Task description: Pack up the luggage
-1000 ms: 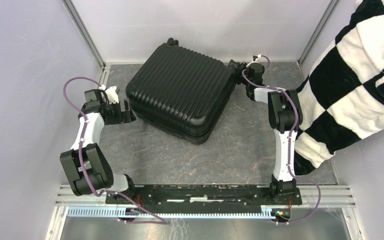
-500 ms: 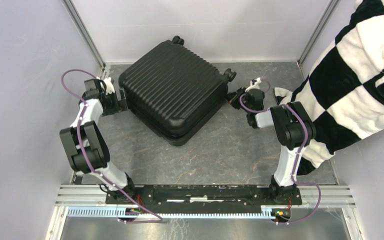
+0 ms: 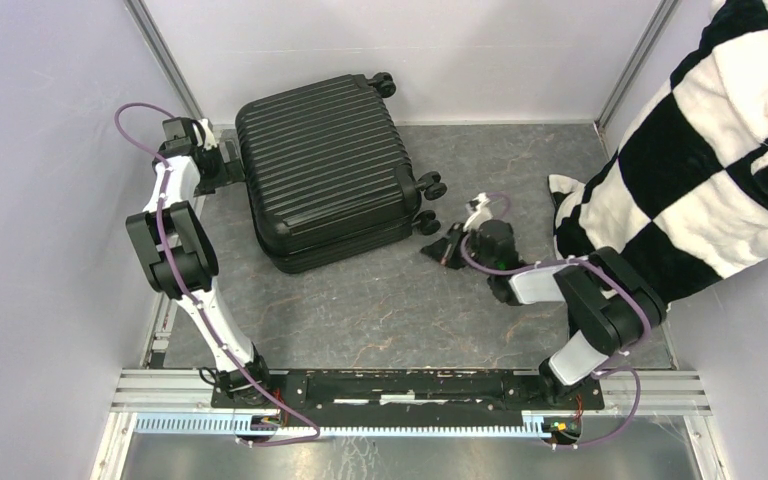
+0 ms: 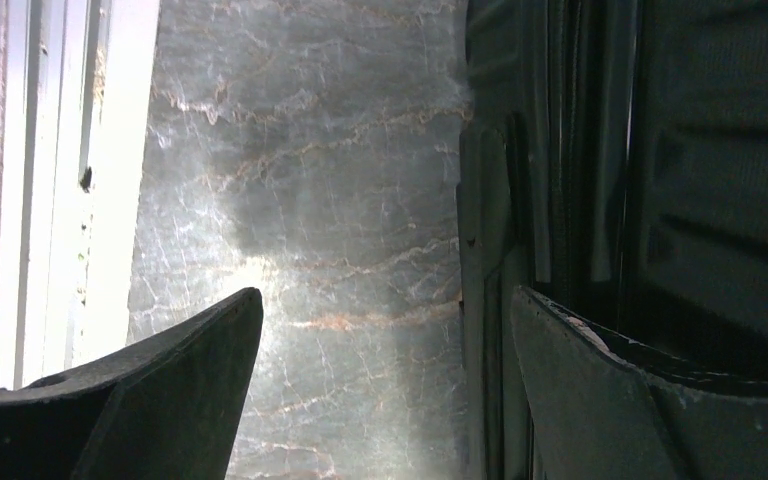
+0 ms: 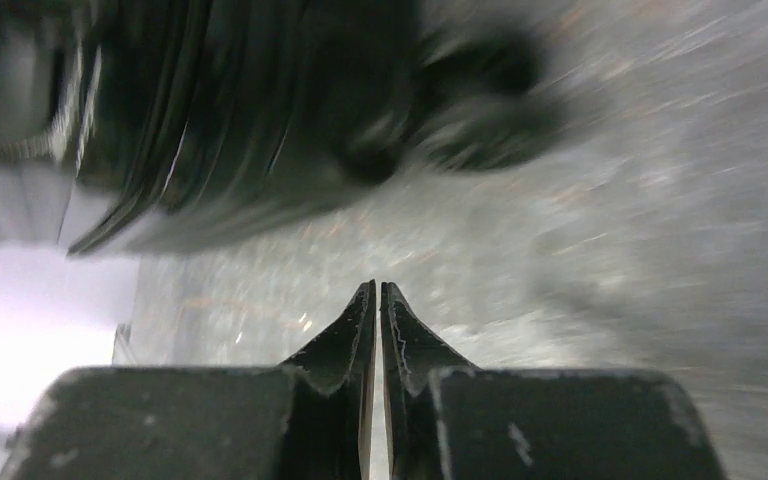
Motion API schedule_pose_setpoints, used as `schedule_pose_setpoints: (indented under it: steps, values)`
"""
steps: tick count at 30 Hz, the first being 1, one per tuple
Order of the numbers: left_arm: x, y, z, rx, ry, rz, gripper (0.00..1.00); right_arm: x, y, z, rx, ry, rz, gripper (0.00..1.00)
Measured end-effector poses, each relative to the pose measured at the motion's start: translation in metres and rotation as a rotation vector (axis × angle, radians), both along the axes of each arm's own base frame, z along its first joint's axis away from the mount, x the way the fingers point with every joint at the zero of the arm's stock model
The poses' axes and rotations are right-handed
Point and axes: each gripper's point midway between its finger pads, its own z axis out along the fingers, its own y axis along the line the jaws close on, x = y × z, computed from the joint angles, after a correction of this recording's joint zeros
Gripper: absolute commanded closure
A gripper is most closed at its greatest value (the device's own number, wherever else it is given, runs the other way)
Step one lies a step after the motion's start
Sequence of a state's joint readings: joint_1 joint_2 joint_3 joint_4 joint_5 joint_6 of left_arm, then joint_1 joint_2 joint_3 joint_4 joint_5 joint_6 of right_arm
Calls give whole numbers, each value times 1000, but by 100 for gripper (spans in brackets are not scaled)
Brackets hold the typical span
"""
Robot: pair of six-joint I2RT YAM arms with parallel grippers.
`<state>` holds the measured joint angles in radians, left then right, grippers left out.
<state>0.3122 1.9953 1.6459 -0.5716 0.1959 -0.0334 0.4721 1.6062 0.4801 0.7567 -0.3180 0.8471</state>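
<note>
The right end effector (image 3: 447, 250), its fingers pressed together on nothing, has drawn back from the luggage (image 3: 325, 160), whose wheels now face it. The left end effector (image 3: 225, 168), spread wide, has followed the case's left edge as it swung toward the far-left corner. The lid is still down, so this looks like squaring up for opening. The grey marbled counter (image 3: 410, 310) sits between lavender walls (image 3: 50, 150), and a checkered blanket (image 3: 720, 130) hangs at right.

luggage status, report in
Left tool open beside large black ribbed hard-shell suitcase. Right tool shut, empty, clear of it. Suitcase closed, flat. Black-and-white checkered fabric at right, apart.
</note>
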Motion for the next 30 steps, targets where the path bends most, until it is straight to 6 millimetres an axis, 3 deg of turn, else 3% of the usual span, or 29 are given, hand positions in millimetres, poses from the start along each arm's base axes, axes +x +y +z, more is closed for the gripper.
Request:
schedule_pose_setpoints:
  steps: [4, 8, 14, 19, 25, 27, 30]
  values:
    - [-18, -5, 3, -9, 26, 0, 0, 39, -55, 14, -53, -44, -173, 90]
    - [-37, -9, 17, -25, 24, 2, 0, 79, -75, 41, -87, -99, -266, 90]
    - [-50, -4, 37, -1, -5, 25, 0, 158, -62, 81, -62, -179, -295, 89]
    - [-51, 5, 24, 31, 28, 59, 0, 192, -35, 84, -57, -190, -269, 89]
    - [-29, 4, -29, 40, 138, 46, 0, 179, 8, 92, -52, -253, -160, 90]
    - [-23, 5, -39, 34, 164, 42, 0, 161, 22, 97, -46, -291, -117, 90]
    - [-7, 1, -40, 33, 163, 13, 0, 116, 45, 91, -66, -322, -42, 90]
